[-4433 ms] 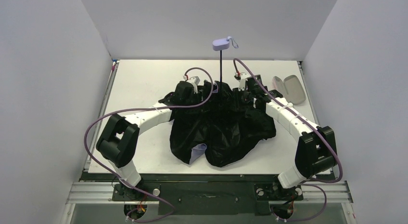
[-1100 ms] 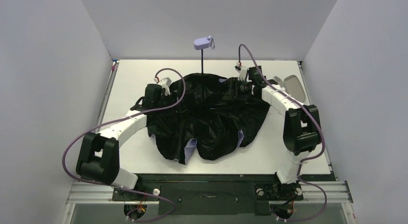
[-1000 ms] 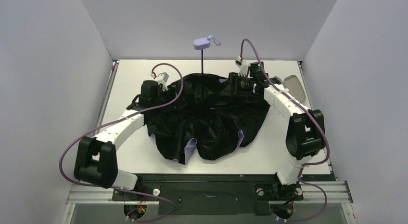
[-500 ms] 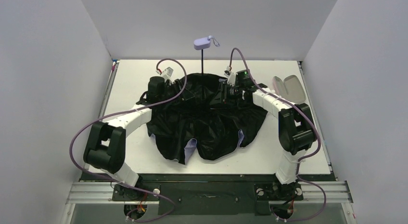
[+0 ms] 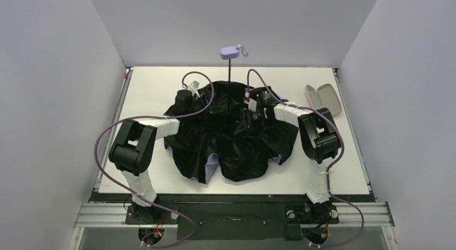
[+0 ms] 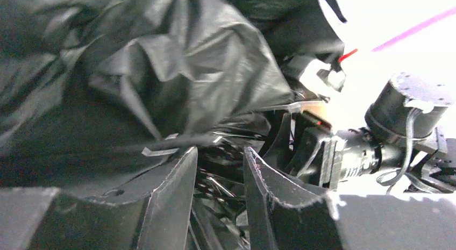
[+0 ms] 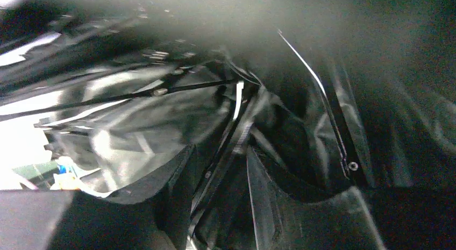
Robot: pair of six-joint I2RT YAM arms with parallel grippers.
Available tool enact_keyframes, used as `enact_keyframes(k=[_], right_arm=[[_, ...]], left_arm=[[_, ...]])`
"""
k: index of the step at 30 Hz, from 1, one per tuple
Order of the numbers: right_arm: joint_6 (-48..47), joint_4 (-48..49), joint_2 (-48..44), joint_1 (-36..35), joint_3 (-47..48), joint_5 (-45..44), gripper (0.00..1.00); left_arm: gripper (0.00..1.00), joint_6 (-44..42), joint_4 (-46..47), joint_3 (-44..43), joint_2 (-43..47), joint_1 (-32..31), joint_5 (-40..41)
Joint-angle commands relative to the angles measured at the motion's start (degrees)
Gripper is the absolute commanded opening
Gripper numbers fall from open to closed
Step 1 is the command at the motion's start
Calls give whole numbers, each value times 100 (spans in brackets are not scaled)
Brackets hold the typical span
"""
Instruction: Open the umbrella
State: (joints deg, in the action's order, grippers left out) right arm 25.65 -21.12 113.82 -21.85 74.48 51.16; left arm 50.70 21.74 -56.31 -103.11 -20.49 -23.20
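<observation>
Umbrella upside down in the middle of the white surface, half spread. Canopy lying crumpled with the black underside up, in loose folds. Slivers of pale lavender outer side at the near hem. Thin black shaft upright from the heap. Small lavender handle at its top, in front of the back wall. Lavender strap looped off the handle's right end.

Left tool at the far left of the canopy, pressed in among the black folds. Two dark fingers with a narrow gap, thin ribs and wrinkled fabric in and behind that gap. Cannot tell whether clamped on anything or merely close around it.

Right tool just right of the shaft, down in the fabric near the hub. Fingers likewise drawn near together, one slim rib running lengthwise into the gap. Contact with the pads unclear in the blurred right wrist view, so cannot tell whether gripping or loose. Both tools near each other, on either side of the shaft.

Oval pale case lying open on the surface to the right of the canopy, well apart from it. Purple cables arching over both forearms.
</observation>
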Motion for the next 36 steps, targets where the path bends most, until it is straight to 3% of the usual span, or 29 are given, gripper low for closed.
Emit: enact_keyframes(k=[1,3,9,11,22,26,32,36], right_arm=[[-1115,-1085,343,49,313,-55,36],[-1334,-1363,478,98,348,-148,37],[-1827,-2042,802,390,401,-536,40],[-1954,-2270,864,474,398,-645,43],[-2392,-2550,383,742,16,-896,51],[-2425,-2526,-2,780,84,-461,52],[-1611,-1890,-754,554,615,230,47],[-825,-1194,-1112,665,847,46,38]], left_arm=[[35,81,482,-362,-411,209,9],[37,48,478,-409,-642,302,-68],[62,86,415,-440,-1084,581,-183],[65,86,303,-461,-1209,656,-157],[67,-307,-177,-490,-1436,1244,45],[67,-454,-121,-640,-1236,1279,-654],[70,-333,63,-746,-515,935,-1198],[70,-267,-35,-721,-16,916,-1212]])
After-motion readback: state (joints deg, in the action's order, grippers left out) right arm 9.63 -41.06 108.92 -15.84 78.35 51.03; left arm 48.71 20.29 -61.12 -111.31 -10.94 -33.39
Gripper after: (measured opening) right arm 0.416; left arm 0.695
